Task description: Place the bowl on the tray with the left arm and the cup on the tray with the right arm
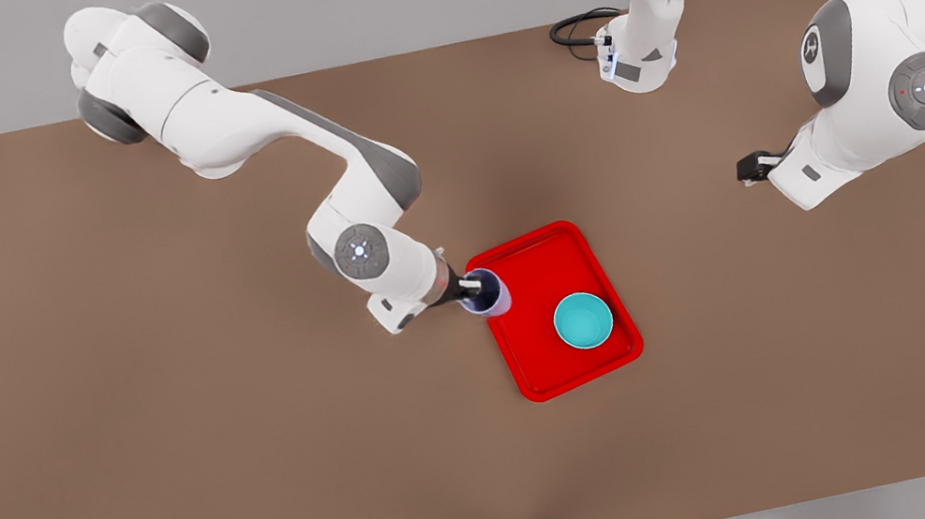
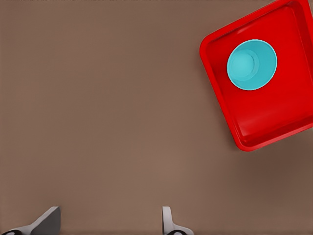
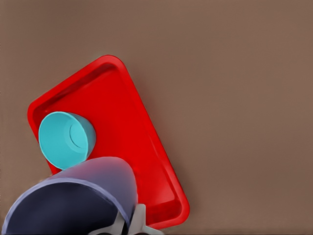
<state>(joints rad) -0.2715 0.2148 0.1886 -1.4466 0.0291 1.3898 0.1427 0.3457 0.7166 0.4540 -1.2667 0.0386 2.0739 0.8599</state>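
Lavender cup (image 1: 487, 290) held upright at the tray's (image 1: 595, 364) edge on the front view's left, partly over the rim, pinched at its lip by the right gripper (image 1: 470, 286), one finger inside the wall and one outside. Probably light and stiff, smooth-sided, so likely to slip or swing in a lip pinch; best kept level and set down gently. Teal bowl (image 1: 583, 320) already resting inside the tray, toward its near right part, well apart from the cup. Also light and rigid, rim the natural hold. Left gripper (image 2: 110, 223) withdrawn over bare bench (image 1: 172, 444) at the front view's right, fingers spread and holding nothing, waiting.
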